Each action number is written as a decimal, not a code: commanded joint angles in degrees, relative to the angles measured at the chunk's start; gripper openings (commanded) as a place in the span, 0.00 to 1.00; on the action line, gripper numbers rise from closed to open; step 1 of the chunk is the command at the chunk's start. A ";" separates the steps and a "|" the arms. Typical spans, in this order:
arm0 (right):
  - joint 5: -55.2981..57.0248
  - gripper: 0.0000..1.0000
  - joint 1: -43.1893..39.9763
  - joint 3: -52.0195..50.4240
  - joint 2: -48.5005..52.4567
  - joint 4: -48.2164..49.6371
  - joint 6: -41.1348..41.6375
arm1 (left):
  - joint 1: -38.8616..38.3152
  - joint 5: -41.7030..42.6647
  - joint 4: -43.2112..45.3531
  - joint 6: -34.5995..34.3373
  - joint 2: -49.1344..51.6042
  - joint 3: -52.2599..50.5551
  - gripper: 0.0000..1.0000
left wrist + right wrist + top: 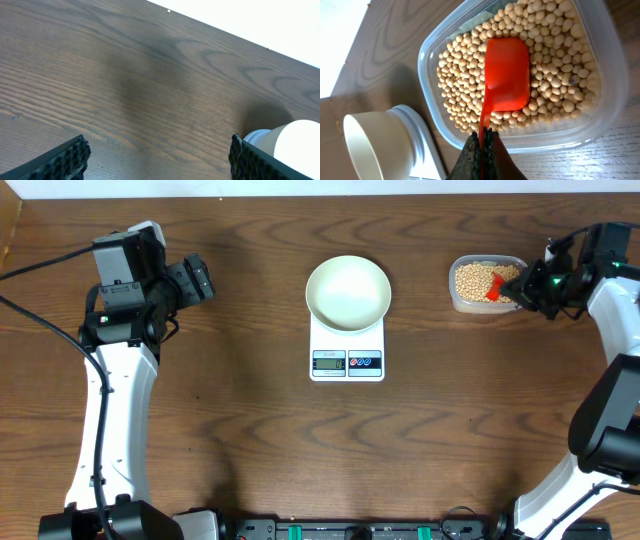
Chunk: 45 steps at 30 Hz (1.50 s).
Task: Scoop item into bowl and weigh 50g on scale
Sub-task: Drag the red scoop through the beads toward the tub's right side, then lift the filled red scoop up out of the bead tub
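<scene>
The white bowl (347,291) sits empty on the white scale (347,360) at the table's centre; both show in the right wrist view, bowl (375,145) and scale (427,145). Pale-tan beans (478,278) fill a clear plastic tub (487,302) at the right. My right gripper (522,288) is shut on the handle of an orange-red scoop (507,75), whose head lies on the beans (465,75) inside the tub (615,65). My left gripper (157,162) is open and empty over bare wood at the far left, and the bowl (295,142) shows at its right edge.
The table's back edge runs along the top of the overhead view. Black cables (40,310) trail by the left arm. A black rail (350,530) lines the front edge.
</scene>
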 commanded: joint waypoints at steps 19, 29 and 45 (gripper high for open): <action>-11.45 0.01 -4.74 -0.63 1.11 -0.52 -3.17 | 0.13 -0.68 -0.15 0.79 -0.11 0.52 0.91; -16.81 0.01 -7.72 -0.66 1.14 -1.88 -7.48 | 0.13 -0.66 -0.15 0.79 -0.11 0.52 0.91; -24.96 0.01 -11.74 -0.66 1.14 -2.43 -10.47 | 0.13 -0.66 -0.17 0.79 -0.11 0.52 0.91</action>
